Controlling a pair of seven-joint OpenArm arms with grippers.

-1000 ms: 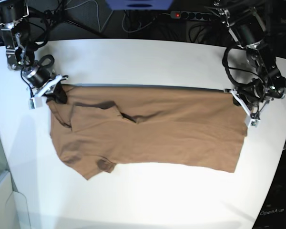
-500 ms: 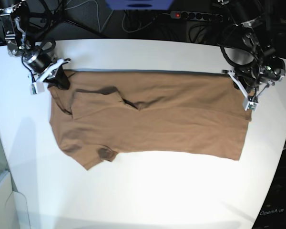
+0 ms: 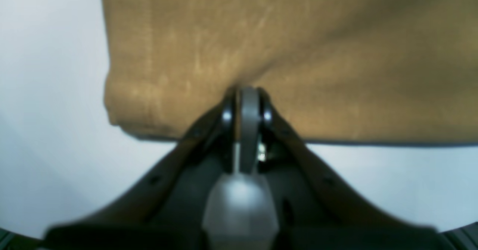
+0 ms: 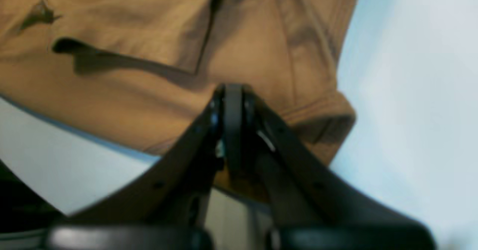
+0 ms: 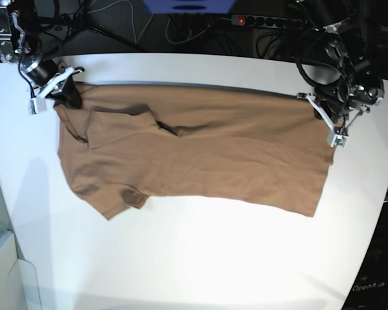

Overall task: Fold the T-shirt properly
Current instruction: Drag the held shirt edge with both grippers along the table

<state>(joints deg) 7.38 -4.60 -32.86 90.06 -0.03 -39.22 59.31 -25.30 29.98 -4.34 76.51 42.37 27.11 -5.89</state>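
lying spread across the white table (image 5: 200, 258), the tan t-shirt (image 5: 200, 155), folded lengthwise with a sleeve doubled over near the collar end. pinching its far edge at both ends: left pincer (image 5: 324, 119) clamped tight on the hem corner, right pincer (image 5: 66, 95) clamped tight on the shoulder corner. showing a darker spot (image 5: 128, 192) near the front sleeve.

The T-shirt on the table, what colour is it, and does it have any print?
Plain tan-brown T-shirt, no print visible; the base view shows it best.
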